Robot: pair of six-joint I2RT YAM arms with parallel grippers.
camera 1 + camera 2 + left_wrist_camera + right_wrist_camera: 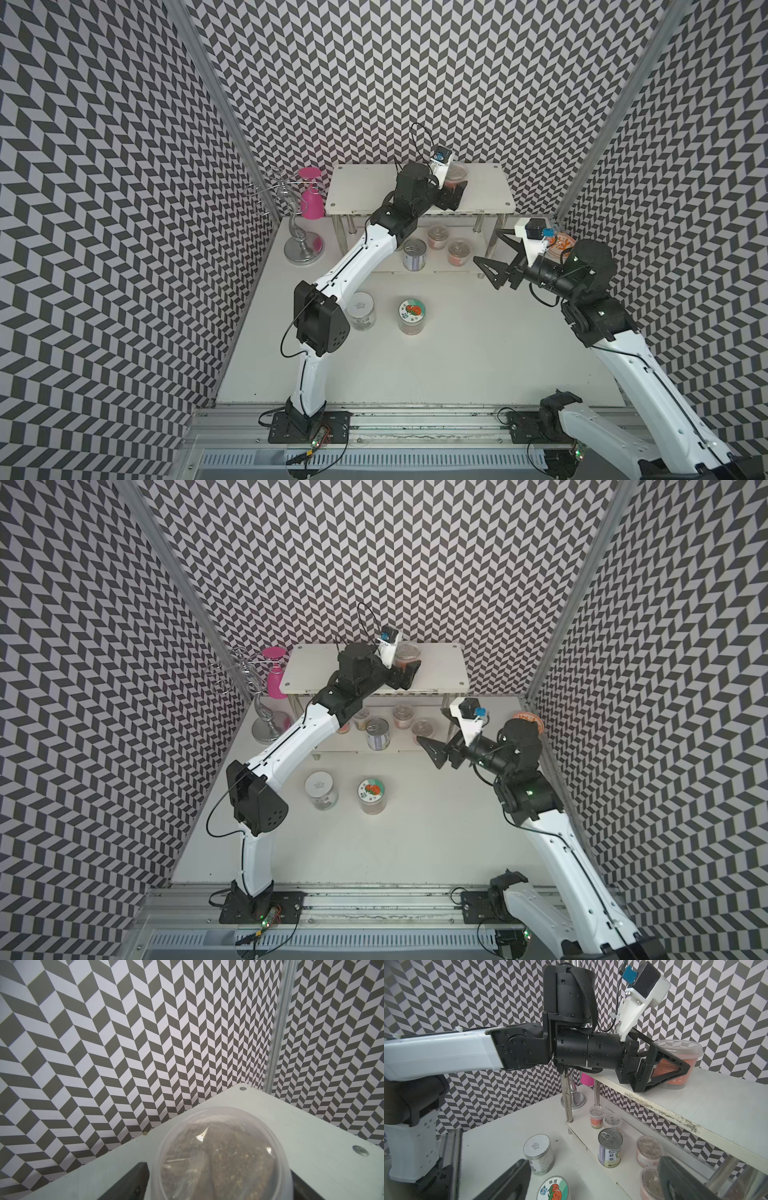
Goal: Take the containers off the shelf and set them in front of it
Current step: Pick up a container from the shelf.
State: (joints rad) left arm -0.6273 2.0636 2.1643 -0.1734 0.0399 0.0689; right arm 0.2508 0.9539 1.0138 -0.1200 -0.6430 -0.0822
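The white two-tier shelf [374,195] stands against the back wall. One clear-lidded cup [457,171] [218,1157] stands on its top tier. My left gripper [456,183] is open, a finger [135,1178] on either side of the cup and close to its wall. A pull-tab tin can [414,254] [610,1147] and several cups [438,237] [649,1150] sit on the lower tier. Two tall jars, one white-lidded [360,309] and one strawberry-lidded [411,316], stand on the table in front. My right gripper [487,245] hovers open and empty by the lower tier's right end.
A pink upside-down goblet [311,197] hangs on a silver wire stand [297,232] left of the shelf. An orange-and-white bowl [561,245] sits at the right wall behind my right arm. Patterned walls close in on three sides.
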